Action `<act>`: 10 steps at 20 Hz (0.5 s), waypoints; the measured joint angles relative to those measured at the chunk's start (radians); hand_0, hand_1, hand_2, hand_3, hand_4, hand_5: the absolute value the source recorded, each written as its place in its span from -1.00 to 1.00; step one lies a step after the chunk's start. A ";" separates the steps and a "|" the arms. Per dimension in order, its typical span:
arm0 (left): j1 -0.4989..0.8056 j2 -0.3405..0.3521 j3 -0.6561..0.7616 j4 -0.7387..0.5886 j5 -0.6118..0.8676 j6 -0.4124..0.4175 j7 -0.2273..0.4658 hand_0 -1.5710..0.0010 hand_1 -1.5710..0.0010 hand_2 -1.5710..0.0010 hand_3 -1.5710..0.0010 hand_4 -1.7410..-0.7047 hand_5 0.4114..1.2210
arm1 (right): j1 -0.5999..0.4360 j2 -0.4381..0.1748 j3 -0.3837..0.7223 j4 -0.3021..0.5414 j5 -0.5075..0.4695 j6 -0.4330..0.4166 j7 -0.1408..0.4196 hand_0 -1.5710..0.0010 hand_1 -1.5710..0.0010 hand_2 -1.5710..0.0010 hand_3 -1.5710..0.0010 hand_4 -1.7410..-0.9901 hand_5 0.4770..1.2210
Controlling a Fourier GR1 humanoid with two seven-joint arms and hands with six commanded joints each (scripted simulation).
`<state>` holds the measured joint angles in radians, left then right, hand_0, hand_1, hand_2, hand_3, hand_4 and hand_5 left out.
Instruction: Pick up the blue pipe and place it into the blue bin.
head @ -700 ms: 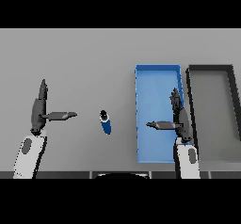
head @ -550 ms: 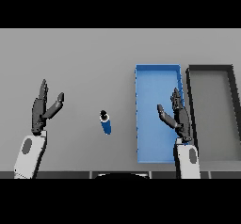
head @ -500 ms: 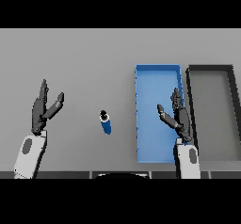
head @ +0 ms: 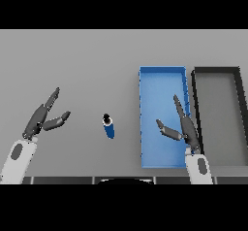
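Observation:
A short blue pipe (head: 109, 126) with a dark cap at its far end lies on the grey table, left of the blue bin (head: 162, 79). Nothing is inside the bin. My left hand (head: 41, 118) hovers at the left, well apart from the pipe, fingers straight and thumb spread, holding nothing. My right hand (head: 183, 125) hangs over the near right part of the blue bin, open too, fingers pointing away from me and thumb out to the left.
A black bin (head: 217, 72) with a grey floor stands right beside the blue bin, on its right. The table's near edge runs just below both wrists.
Both thumbs have swung from sticking out sideways to a more relaxed spread, and the left hand has tilted slightly rightward. The pipe has not moved.

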<state>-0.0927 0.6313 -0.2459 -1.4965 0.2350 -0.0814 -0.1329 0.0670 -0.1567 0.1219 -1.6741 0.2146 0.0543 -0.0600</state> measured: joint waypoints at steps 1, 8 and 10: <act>0.014 0.013 -0.002 -0.018 0.008 -0.020 -0.016 1.00 1.00 1.00 1.00 0.49 -0.57 | -0.006 -0.008 -0.006 0.004 0.000 0.000 0.003 1.00 1.00 1.00 1.00 0.49 -0.72; 0.066 0.058 -0.140 -0.202 -0.019 -0.123 0.107 1.00 1.00 1.00 1.00 0.37 -0.79 | -0.008 0.003 -0.011 -0.026 -0.040 0.015 0.010 1.00 1.00 1.00 1.00 0.36 -0.73; 0.064 0.036 -0.189 -0.231 -0.042 -0.128 0.159 1.00 1.00 1.00 1.00 0.31 -0.84 | -0.010 -0.008 -0.023 -0.025 -0.049 0.019 0.015 1.00 1.00 1.00 1.00 0.38 -0.75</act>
<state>-0.0287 0.6674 -0.4351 -1.7279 0.1934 -0.2092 0.0261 0.0573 -0.1649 0.0993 -1.6990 0.1658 0.0736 -0.0446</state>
